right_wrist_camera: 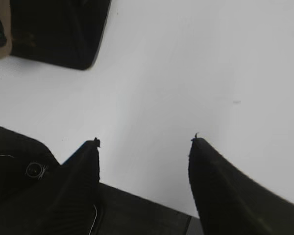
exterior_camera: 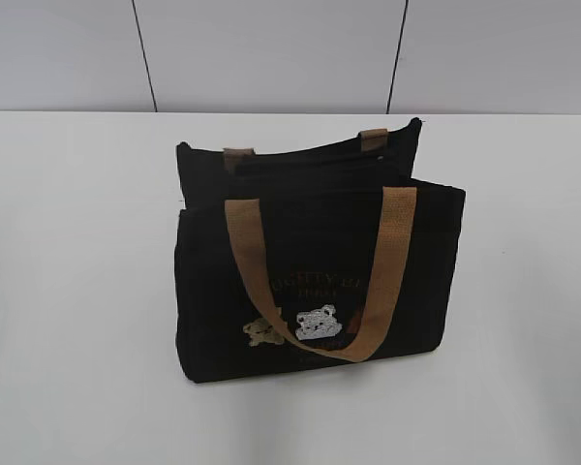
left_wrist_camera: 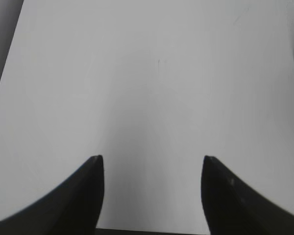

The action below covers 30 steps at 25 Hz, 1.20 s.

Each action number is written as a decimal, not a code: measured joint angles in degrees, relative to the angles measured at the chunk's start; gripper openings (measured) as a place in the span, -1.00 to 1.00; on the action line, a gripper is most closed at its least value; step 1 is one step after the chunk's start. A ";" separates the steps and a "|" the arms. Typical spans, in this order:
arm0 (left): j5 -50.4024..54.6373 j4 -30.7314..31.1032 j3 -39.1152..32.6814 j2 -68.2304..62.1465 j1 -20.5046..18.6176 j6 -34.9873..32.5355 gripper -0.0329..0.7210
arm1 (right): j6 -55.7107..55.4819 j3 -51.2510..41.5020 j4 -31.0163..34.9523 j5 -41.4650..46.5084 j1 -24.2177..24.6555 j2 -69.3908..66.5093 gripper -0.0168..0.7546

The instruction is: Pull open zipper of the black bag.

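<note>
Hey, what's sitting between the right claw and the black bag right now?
Nothing: in the right wrist view, only bare white table separates the open right claw from the black bag.

At the centre of the exterior view, the black bag is plain black fabric with tan webbing handles, faint tan lettering, and two small bear patches low on its front, one beige and one silvery white. The desk is plain white. The wall across the top is pale grey with thin dark seams. Both hands, left and right, are black.
</note>
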<state>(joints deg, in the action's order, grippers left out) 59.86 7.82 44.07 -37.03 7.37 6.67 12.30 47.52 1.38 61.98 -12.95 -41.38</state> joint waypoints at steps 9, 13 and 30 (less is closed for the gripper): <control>0.19 -2.80 -11.70 20.30 0.00 -0.24 0.31 | -1.77 -18.85 1.29 -0.98 0.00 18.54 0.19; 0.53 -4.39 -12.66 28.18 0.00 -1.93 0.31 | -1.77 -20.38 1.75 -0.29 0.00 26.39 0.19; 1.15 -6.80 -13.19 37.43 -0.05 -6.08 0.30 | -3.17 -20.70 2.78 0.53 -0.05 41.81 0.19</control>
<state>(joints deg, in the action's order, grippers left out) 61.01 1.02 30.88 0.41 7.32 0.60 9.13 26.83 4.16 62.51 -13.01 0.43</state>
